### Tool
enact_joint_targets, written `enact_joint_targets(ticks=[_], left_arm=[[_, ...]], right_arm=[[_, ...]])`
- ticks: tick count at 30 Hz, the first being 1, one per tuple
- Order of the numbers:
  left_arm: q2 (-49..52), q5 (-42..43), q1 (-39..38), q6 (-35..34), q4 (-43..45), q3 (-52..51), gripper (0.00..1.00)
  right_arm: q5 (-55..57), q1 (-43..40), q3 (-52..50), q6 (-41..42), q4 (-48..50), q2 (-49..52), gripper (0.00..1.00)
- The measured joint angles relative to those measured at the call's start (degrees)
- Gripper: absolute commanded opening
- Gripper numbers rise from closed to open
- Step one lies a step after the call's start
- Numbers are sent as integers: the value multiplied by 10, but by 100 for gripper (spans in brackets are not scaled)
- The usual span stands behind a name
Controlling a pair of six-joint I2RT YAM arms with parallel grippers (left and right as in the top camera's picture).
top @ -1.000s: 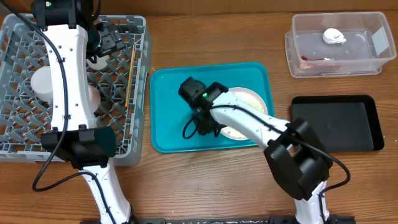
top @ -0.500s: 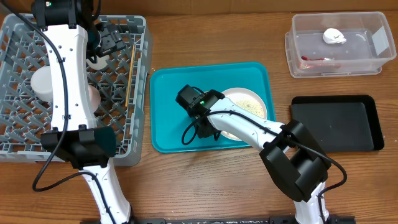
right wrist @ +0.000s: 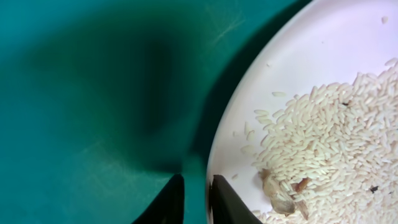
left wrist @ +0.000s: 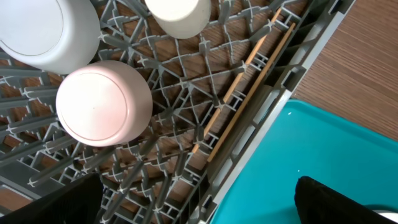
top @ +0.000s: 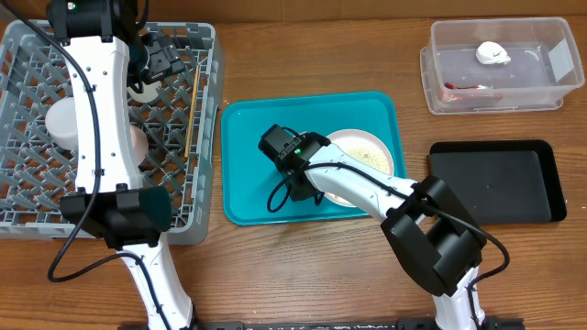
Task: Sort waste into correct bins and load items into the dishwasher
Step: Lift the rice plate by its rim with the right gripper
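Closing the right hand on the 9 o'clock rim of the white plate, fingers nearly together (rice heaped inside), on the teal tray. Holding the left hand wide open, empty, above the grey rack at 10 o'clock.

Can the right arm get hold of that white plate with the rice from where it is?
Probably yes. The right gripper sits at the white plate rim, a finger on each side, nothing else on the teal tray blocking it. Whether it has clamped, I cannot tell.
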Motion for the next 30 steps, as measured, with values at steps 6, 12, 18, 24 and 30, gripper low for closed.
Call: enact_joint_targets(ticks=[6, 12, 18, 24, 30], left_arm=[[0, 0, 0, 0, 0, 0, 100], [0, 0, 0, 0, 0, 0, 100], [0, 0, 0, 0, 0, 0, 100], [0, 0, 0, 0, 0, 0, 100], [0, 0, 0, 0, 0, 0, 100]], right_arm=[[3, 0, 0, 5, 0, 4, 17], [4, 0, 0, 8, 0, 8, 16], [4, 0, 0, 10, 0, 9, 13], [6, 0, 0, 12, 0, 12, 13], [7, 0, 0, 9, -2, 12, 4]])
